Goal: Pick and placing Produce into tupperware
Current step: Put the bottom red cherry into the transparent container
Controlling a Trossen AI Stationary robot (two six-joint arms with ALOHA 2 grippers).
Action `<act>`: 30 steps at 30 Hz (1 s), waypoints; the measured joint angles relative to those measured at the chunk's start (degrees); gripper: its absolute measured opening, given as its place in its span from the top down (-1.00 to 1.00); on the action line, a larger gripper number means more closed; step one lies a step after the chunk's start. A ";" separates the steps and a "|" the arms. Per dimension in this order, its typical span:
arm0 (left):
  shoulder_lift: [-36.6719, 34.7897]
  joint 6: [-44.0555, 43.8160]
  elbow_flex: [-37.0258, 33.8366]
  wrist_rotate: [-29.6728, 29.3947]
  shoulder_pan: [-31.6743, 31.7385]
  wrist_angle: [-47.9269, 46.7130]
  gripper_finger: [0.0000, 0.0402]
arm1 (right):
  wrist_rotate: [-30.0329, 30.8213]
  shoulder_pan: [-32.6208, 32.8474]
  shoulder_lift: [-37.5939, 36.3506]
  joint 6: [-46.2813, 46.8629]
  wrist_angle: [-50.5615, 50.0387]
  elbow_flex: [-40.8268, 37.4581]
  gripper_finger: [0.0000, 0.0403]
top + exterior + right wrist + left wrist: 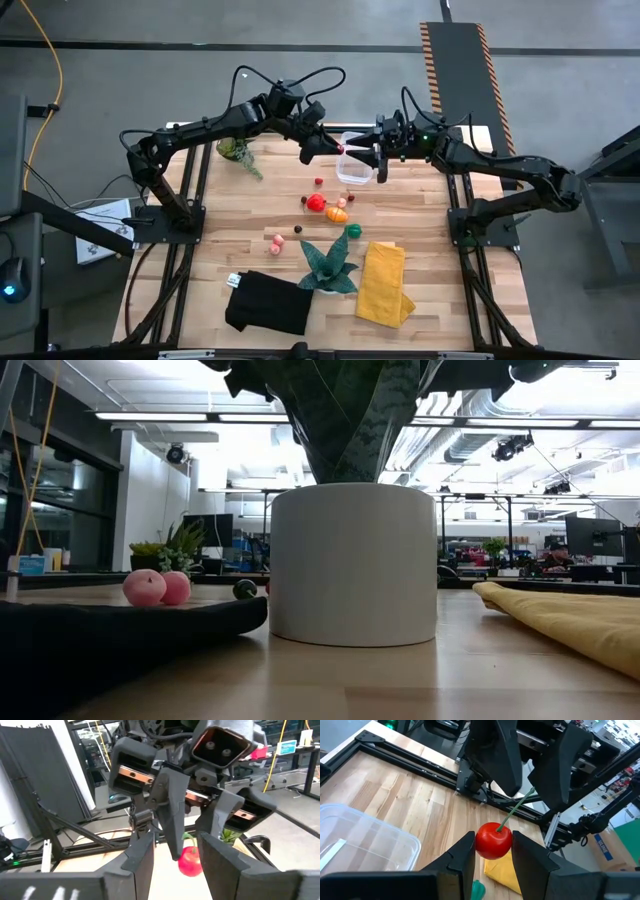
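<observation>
1 small red toy cherry with green stem (pixel 493 841): grasped in left hand (pixel 492 851), aloft near worktop (pixel 200 290) far edge. 1 clear rectangular plastic tub (pixel 354 170): far edge, beneath. Right hand (pixel 381 165): fingers apart, grasping nothing. About 10 loose toy produce pieces (pixel 327 205): mid-worktop.

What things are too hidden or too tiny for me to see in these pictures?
- Low view: the white round pot blocks the table's middle, so both grippers and the clear plastic tub are hidden.
- High view: the tiny toy produce is too small to name each piece, and so is what sits inside the tub.
- Left wrist view: the tub is cut off by the edge.
</observation>
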 joint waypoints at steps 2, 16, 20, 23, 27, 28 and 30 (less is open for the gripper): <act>0.00 -0.01 0.00 0.03 0.00 0.00 0.47 | 0.00 0.02 0.29 0.00 0.10 0.02 0.30; 0.00 -0.04 0.00 0.17 0.00 -0.11 0.47 | 0.02 0.00 2.58 0.60 2.71 0.05 0.30; 0.00 -0.01 0.00 0.17 0.00 -0.14 0.47 | 0.02 0.00 2.58 0.61 2.72 0.05 0.30; 0.00 0.02 0.00 0.17 0.00 -0.20 0.47 | 0.02 0.00 2.58 0.63 2.99 0.05 0.30; 0.00 0.05 0.00 0.17 0.00 -0.20 0.47 | 0.03 0.00 2.58 0.66 2.97 0.05 0.38; 0.00 0.05 0.00 0.17 0.00 -0.21 0.47 | 0.02 0.00 2.58 0.66 2.97 0.05 0.41; 0.00 0.07 0.00 0.17 0.00 -0.21 0.47 | 0.04 0.00 2.58 0.66 2.96 0.05 0.47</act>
